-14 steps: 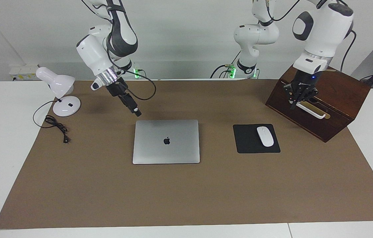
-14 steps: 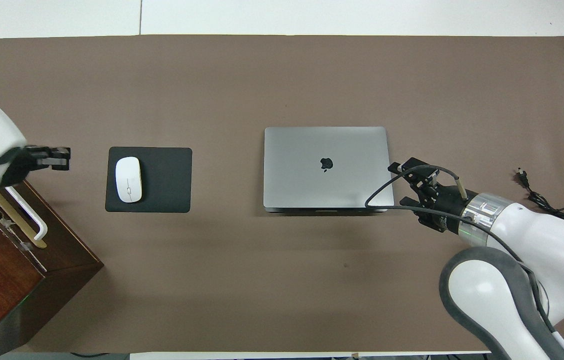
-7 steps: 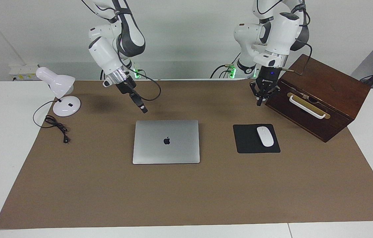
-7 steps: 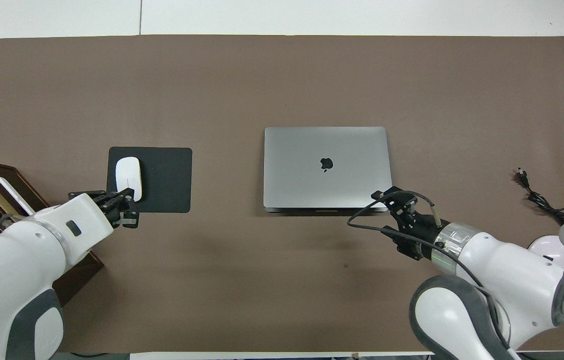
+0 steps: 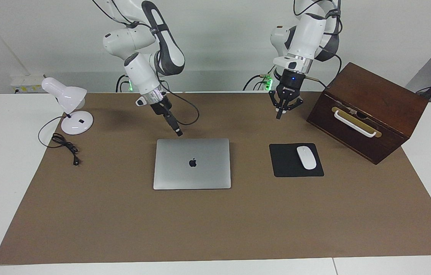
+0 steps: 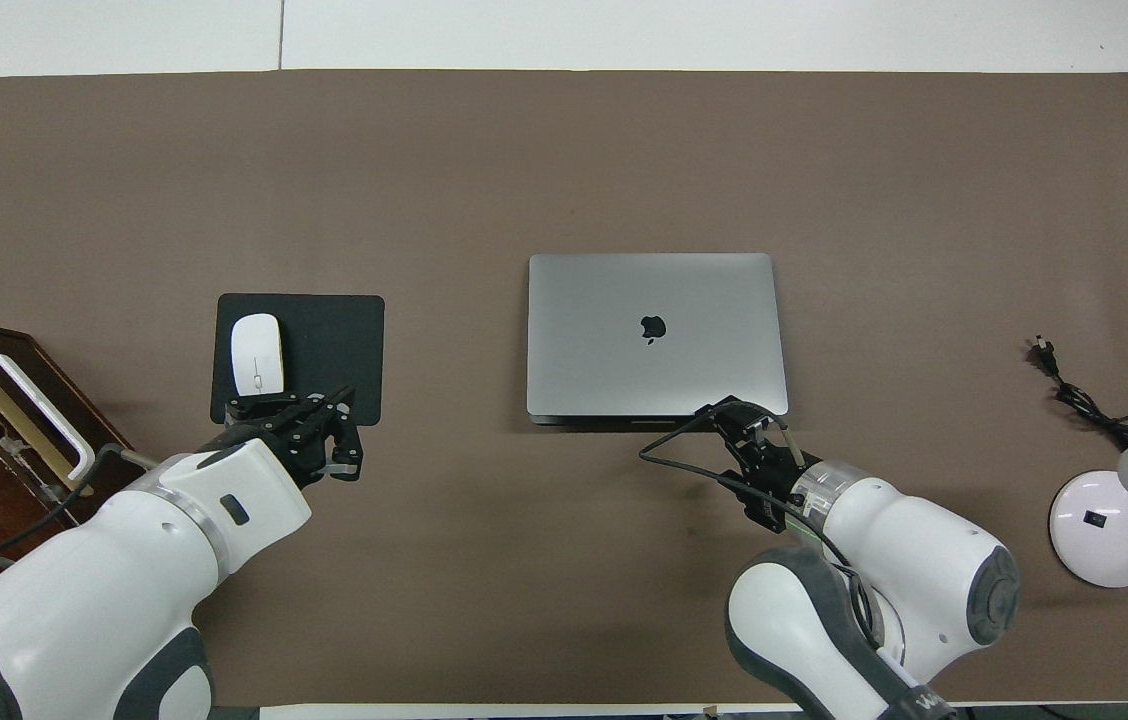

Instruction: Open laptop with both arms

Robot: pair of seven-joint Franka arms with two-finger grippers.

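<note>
The laptop (image 5: 192,163) (image 6: 654,335) lies closed and flat on the brown mat, its logo facing up. My right gripper (image 5: 178,133) (image 6: 732,412) slants down from the right arm. Its tip hangs just over the mat, at the laptop's edge nearest the robots and toward the right arm's end. It does not touch the lid. My left gripper (image 5: 278,115) (image 6: 324,415) slants down, shut and empty. It is in the air over the mat, beside the edge of the mouse pad nearest the robots.
A black mouse pad (image 5: 286,166) with a white mouse (image 5: 306,157) lies beside the laptop, toward the left arm's end. A dark wooden box (image 5: 368,110) with a white handle stands at that end. A white desk lamp (image 5: 68,103) and its cable (image 5: 64,147) sit at the right arm's end.
The left arm swung from over the wooden box toward the table's middle and now hangs by the mouse pad. The right gripper slid along toward the laptop's robot-side edge.
</note>
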